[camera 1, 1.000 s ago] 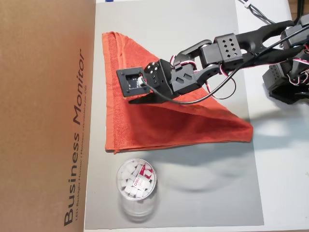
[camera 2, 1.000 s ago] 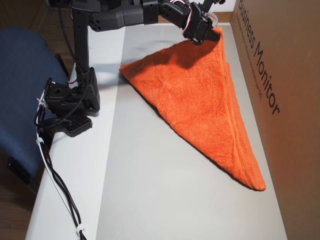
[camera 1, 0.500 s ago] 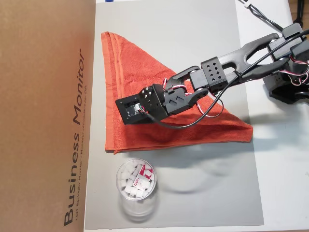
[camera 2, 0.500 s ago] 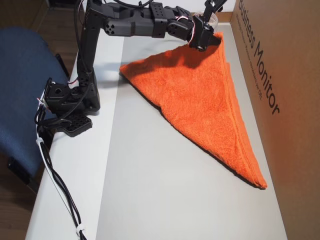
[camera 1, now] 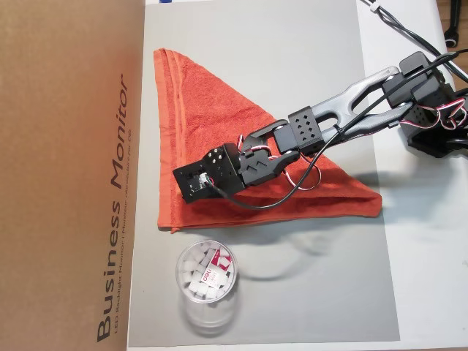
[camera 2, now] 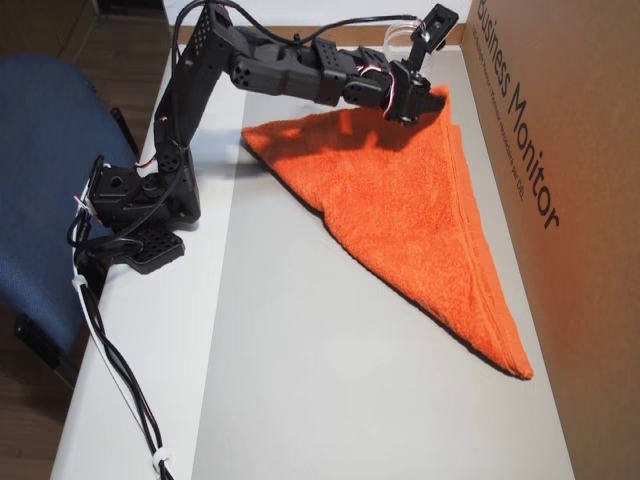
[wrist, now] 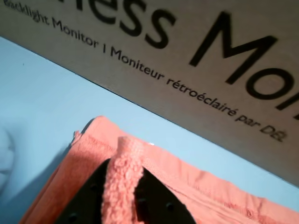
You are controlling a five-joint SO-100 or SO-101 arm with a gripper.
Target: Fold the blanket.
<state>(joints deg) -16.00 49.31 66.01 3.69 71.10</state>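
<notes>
Blanket [camera 1: 219, 139] lies as a folded triangle on the grey mat [camera 1: 307, 58], long hemmed edge along the cardboard box [camera 1: 66, 146]. Gripper [camera 2: 432, 102] sits over the box-side corner; we see a terry fold [wrist: 122, 182] clenched between its fingers, pointing boxward.

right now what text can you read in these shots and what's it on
"Business Monitor": cardboard box, in both overhead views.
"Monitor | Moniteur rétroéclairé par DEL": same box, wrist view; start cut off.
Red label in the clear cup: too small to read.
</notes>
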